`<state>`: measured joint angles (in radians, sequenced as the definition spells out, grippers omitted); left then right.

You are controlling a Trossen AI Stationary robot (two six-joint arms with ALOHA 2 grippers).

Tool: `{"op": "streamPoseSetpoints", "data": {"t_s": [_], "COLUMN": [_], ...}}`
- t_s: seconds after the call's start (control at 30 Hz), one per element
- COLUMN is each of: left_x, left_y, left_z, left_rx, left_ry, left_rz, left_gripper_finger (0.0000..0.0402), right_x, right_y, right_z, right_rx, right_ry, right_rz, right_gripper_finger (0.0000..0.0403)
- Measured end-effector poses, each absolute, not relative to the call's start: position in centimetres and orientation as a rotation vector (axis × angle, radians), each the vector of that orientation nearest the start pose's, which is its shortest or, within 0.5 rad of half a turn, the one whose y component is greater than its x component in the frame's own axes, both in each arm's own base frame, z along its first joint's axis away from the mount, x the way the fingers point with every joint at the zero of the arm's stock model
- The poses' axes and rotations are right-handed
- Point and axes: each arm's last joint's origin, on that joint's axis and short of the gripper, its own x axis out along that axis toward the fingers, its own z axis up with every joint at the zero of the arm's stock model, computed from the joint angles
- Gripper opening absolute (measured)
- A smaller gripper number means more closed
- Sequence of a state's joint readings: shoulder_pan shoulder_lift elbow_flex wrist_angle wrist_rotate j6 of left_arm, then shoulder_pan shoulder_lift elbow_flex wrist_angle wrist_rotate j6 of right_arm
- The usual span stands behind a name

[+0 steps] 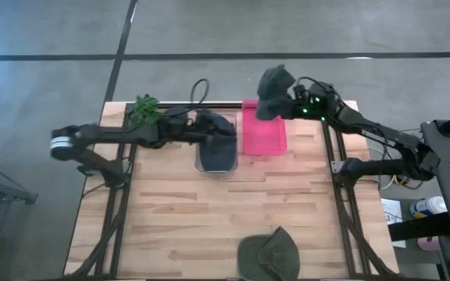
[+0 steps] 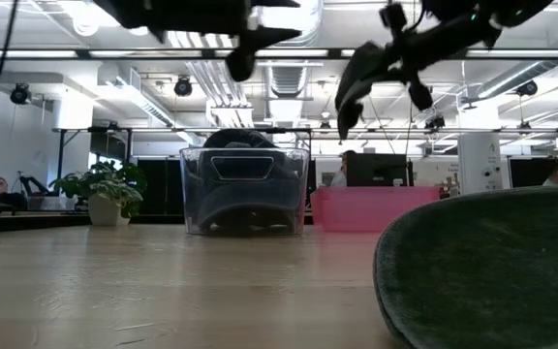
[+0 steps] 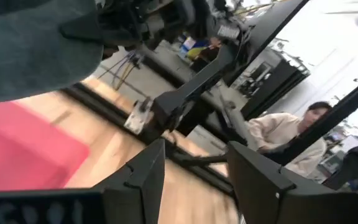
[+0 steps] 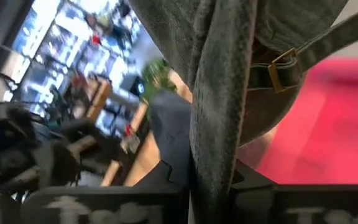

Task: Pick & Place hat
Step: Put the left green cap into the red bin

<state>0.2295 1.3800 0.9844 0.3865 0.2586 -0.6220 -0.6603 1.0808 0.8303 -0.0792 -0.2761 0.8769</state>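
Note:
A dark grey-green hat (image 1: pixel 272 92) hangs in the air over the far edge of the pink bin (image 1: pixel 264 140), and my right gripper (image 1: pixel 286 105) is shut on it. In the low view this hat (image 2: pixel 355 82) droops high above the pink bin (image 2: pixel 376 208). Another dark hat (image 1: pixel 219 148) lies inside the clear bin (image 1: pixel 201 162). My left gripper (image 1: pixel 223 129) hovers open over that bin with nothing between its fingers (image 3: pixel 148 174). One more hat (image 1: pixel 270 256) rests flat on the table at its near edge. My right gripper pinches a fold of the hat's cloth (image 4: pixel 213 149) between its two fingers. The fingers come about level from the table's right side. The hat is lifted clear and droops from the fingers, its strap with a brass buckle (image 4: pixel 279 67) showing beside the fold.
A potted plant (image 1: pixel 143 109) stands at the far left corner of the table. A black cable (image 1: pixel 199 90) loops behind the clear bin. The wooden top (image 1: pixel 225 211) between the bins and the near hat is bare. People sit at desks in the room beyond.

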Motion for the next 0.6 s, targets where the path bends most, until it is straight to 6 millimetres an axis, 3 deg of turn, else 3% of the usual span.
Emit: {"op": "streamPoseSetpoints", "data": {"t_s": [0.2,0.3,0.6], "left_x": [25.7,23.8,20.8], "left_y": [5.5,5.3,4.9], "left_z": [31.7,30.5,28.0], "left_rx": [-0.616,-0.626,-0.663], "left_ry": [-0.054,-0.060,-0.079], "left_rz": [0.068,0.148,0.223], "left_gripper_finger": [0.0167,0.0167,0.0167], "right_x": [20.5,21.4,22.6], "right_y": [-16.7,-17.5,-18.7], "right_z": [26.9,24.8,20.3], "right_rx": [1.080,1.126,1.246], "right_ry": [0.266,0.354,0.452], "right_rz": [-0.427,-0.386,-0.384], "right_gripper_finger": [0.0013,0.0013,0.0013]}}
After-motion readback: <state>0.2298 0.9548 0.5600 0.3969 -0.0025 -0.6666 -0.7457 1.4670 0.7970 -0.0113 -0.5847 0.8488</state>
